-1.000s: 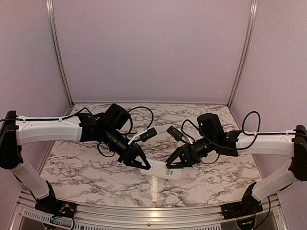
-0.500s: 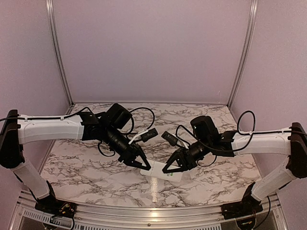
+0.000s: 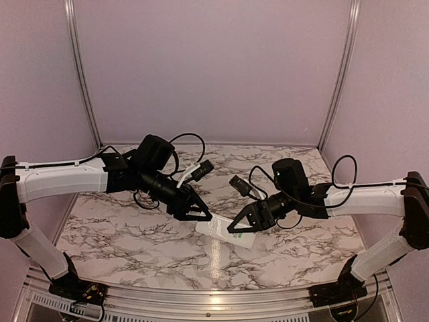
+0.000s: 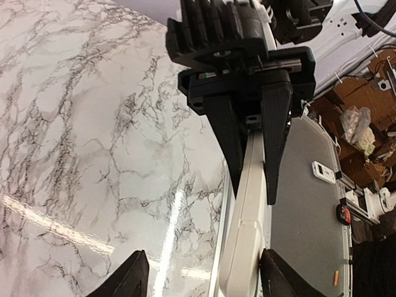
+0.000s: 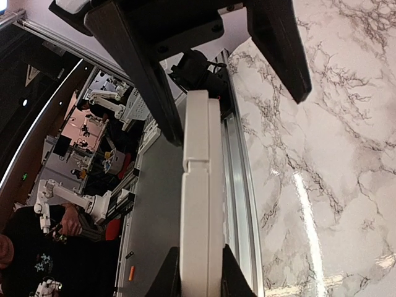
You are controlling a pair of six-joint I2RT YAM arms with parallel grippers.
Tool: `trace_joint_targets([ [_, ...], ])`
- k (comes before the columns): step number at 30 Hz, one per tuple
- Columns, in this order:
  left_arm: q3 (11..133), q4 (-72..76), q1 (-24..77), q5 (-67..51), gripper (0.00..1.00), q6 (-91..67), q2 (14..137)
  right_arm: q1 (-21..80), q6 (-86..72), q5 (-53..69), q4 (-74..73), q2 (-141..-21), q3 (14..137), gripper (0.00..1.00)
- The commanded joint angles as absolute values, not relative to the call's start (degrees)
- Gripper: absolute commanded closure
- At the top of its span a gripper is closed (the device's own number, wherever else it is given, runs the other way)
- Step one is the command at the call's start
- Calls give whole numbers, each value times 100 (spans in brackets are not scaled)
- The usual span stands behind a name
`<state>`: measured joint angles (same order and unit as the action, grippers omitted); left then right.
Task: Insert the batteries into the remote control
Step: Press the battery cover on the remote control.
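Observation:
The white remote control (image 3: 216, 230) hangs well above the marble table, on edge and tilted. My right gripper (image 3: 236, 227) is shut on its right part; in the right wrist view the fingers (image 5: 171, 272) pinch the remote control (image 5: 201, 185) on both flat faces. My left gripper (image 3: 201, 216) is open at the remote's left end. In the left wrist view the remote control (image 4: 247, 235) stands between the spread left gripper (image 4: 204, 275), close against the right finger (image 4: 281, 275) and well apart from the other. The batteries are out of view.
The metal front rail of the table (image 3: 214, 294) runs in front of and well below both grippers. Beyond it lies a grey floor (image 4: 309, 210) with a tiny orange stick (image 5: 130, 272); I cannot tell what that is. Loose cables (image 3: 191, 144) loop above both wrists.
My left gripper has opened and moved toward the far side of the table. My right gripper has shut on the remote control.

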<state>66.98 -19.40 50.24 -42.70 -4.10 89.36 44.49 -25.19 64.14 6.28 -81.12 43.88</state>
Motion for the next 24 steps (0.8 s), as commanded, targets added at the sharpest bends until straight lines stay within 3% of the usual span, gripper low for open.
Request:
trace_joint_targets([
  [1,6357,-899,4735,-3343,34,-1044,8332,4261,-3171,6539,1589,-8214,4286,100],
  [7,5898,-290,4667,-2514,27,-1362,7827,3891,-4068,6385,2695,-8385,4044,100],
  [16,5741,-258,4676,-1706,44,-1592,7818,3709,-4815,6090,3650,-8654,4081,100],
  [24,5832,-235,4810,-1831,51,-1549,8061,3707,-5014,6056,3808,-8821,4146,100],
])
